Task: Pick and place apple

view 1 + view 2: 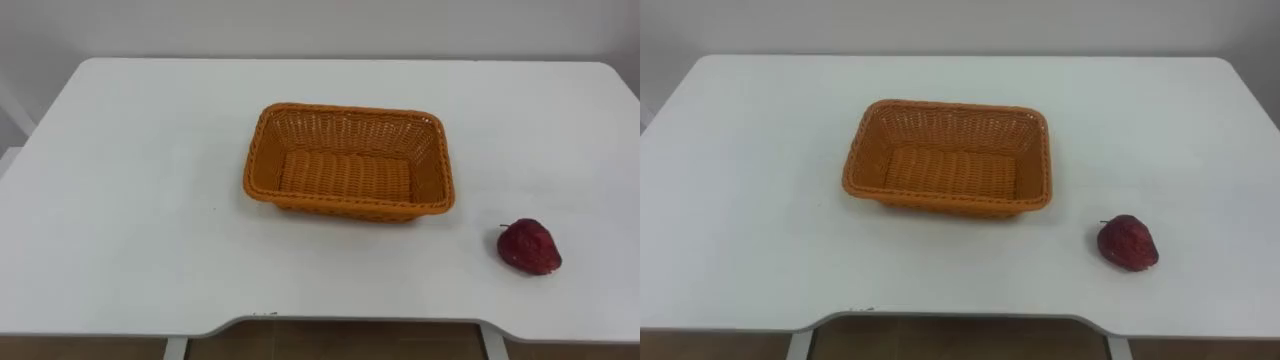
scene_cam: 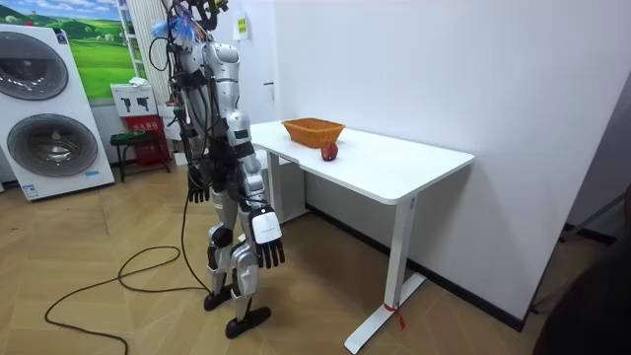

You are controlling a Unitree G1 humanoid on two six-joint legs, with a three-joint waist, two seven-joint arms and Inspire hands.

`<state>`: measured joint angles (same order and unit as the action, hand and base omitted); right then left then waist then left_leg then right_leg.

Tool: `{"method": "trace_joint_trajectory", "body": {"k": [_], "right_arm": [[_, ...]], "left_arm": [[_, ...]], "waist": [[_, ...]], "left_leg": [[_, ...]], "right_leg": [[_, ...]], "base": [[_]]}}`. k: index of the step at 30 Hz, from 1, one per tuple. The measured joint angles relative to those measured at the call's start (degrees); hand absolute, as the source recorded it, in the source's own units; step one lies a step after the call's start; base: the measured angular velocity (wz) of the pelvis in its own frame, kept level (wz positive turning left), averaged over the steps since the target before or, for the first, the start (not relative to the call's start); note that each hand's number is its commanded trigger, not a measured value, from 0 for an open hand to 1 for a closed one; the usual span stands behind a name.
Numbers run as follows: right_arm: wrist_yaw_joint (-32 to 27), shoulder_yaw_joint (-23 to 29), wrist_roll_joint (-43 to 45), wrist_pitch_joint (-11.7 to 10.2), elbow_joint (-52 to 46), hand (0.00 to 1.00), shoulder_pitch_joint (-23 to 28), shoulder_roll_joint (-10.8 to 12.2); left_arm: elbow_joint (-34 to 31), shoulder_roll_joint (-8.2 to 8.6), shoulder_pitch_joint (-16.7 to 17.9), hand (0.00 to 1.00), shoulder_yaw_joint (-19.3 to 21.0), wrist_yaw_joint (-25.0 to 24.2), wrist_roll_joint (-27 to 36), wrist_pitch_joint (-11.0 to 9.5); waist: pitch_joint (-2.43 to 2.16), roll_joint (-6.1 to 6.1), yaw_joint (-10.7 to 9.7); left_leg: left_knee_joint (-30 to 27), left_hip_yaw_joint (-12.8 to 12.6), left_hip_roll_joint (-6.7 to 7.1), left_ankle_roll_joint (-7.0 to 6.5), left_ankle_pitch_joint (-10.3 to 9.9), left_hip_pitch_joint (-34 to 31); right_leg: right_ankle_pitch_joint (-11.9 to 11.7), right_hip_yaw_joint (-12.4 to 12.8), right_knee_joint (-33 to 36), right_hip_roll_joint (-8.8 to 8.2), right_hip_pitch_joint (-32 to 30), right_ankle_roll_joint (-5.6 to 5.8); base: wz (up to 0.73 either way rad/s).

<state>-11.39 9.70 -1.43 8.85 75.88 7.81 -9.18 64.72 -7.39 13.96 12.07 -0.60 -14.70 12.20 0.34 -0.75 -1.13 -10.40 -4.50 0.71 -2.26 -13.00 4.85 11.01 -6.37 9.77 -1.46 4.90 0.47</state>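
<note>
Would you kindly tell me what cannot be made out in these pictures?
Orange woven basket: near wall's inner face, eye views, hidden behind its own rim.
Dark red apple: underside, hidden against the white table; surface detail too small in the room view.
Table's near corners: cut off by the eye views' side edges.
Left hand: room view, too small for detail.

White table — orange wicker basket mid-top, red apple near its right front.

A test room furnished like a home. Two washing machines stand on a wood floor. A white tabletop sits against a bare wall.
</note>
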Motion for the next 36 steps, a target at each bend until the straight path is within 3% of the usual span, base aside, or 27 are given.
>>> {"method": "trace_joint_trajectory", "body": {"k": [4,7,11,16,18,20,23,30,33,36], "right_arm": [[-0.71,0.17,-1.85,-0.11,-0.45,0.0,-0.02,0.1],[-2.38,1.48,-10.65,-0.78,-0.54,0.0,-0.32,0.41],[-4.51,12.34,-25.97,-3.05,-0.94,0.0,-0.34,0.99],[-11.32,25.72,-42.96,-3.42,-9.47,0.0,-0.96,0.58],[-13.99,28.31,-47.39,-5.34,-12.61,0.0,-1.53,-0.11],[-18.05,30.67,-49.68,-7.74,-17.25,0.0,-1.68,-0.71],[-23.72,34.42,-49.53,-10.01,-22.14,0.0,-2.74,-1.46],[-37.04,33.03,-42.75,-13.3,-41.19,0.0,-3.45,-1.9],[-42.3,30.84,-35.54,-14.91,-49.67,0.0,-3.25,-1.86],[-45.96,27.37,-22.69,-16.04,-58.24,0.0,-3.08,-1.89]], "left_arm": [[0.15,0.0,-0.02,0.0,0.0,0.34,0.38,-0.06],[0.48,0.04,-0.27,0.0,0.07,1.31,0.61,-0.32],[0.57,0.11,-0.28,0.0,2.9,1.71,0.62,-1.86],[-0.44,-0.37,0.15,0.0,5.88,2.57,0.81,-2.64],[-0.71,-1.12,-0.32,0.0,6.5,2.58,0.8,-3.32],[-0.85,-1.54,-0.88,0.0,7.94,2.84,0.8,-5.38],[-0.93,-1.53,-0.77,0.0,9.73,3.15,0.77,-6.49],[-1.85,-1.56,-0.55,0.0,8.59,5.25,0.57,-7.79],[-1.56,-1.62,-0.56,0.0,6.65,5.52,0.46,-8.18],[-1.49,-1.66,0.52,0.0,4.83,6.1,0.78,-9.21]], "waist": [[-0.01,0.06,0.07],[0.01,0.11,-0.08],[0.0,0.25,-1.27],[-0.14,0.27,-4.16],[-0.2,0.34,-5.03],[-0.3,0.37,-5.08],[-0.3,0.35,-5.01],[-0.31,-0.11,-4.07],[-0.35,-0.27,-3.28],[-0.37,-0.39,-2.88]], "left_leg": [[-0.01,0.01,-0.01,0.0,0.0,-0.01],[0.01,-0.08,-0.06,0.0,0.0,-0.15],[-0.04,0.22,0.0,0.04,-0.05,-0.24],[-0.22,-0.07,0.08,0.01,-0.06,-0.39],[-0.33,-0.13,0.08,0.01,-0.06,-0.6],[-0.29,-0.31,0.07,0.0,-0.06,-0.72],[-0.09,-0.45,0.11,-0.01,-0.04,-0.79],[-1.04,-1.11,0.15,-0.03,-0.01,-2.84],[-1.12,-1.23,0.13,-0.03,-0.01,-2.86],[-1.13,-1.25,0.14,-0.03,0.0,-3.1]], "right_leg": [[-0.01,-0.13,0.05,0.0,0.09,0.0],[-0.02,0.11,0.08,0.07,0.04,-0.02],[-0.02,-0.28,0.06,0.03,0.21,-0.02],[-0.02,-0.14,0.21,-0.01,-0.12,-0.01],[-0.02,-0.16,0.24,0.0,-0.31,-0.01],[0.02,-0.07,0.45,0.02,-0.55,0.0],[0.35,0.68,1.15,0.04,-1.17,0.02],[0.65,1.22,2.93,-0.04,-3.91,0.02],[0.64,1.37,2.87,-0.02,-3.92,0.02],[0.65,1.29,2.91,-0.06,-4.21,0.03]], "base": [[0.0],[0.0],[0.03],[-0.03],[-0.02],[0.0],[-0.05],[-0.05],[0.0],[0.0]]}}
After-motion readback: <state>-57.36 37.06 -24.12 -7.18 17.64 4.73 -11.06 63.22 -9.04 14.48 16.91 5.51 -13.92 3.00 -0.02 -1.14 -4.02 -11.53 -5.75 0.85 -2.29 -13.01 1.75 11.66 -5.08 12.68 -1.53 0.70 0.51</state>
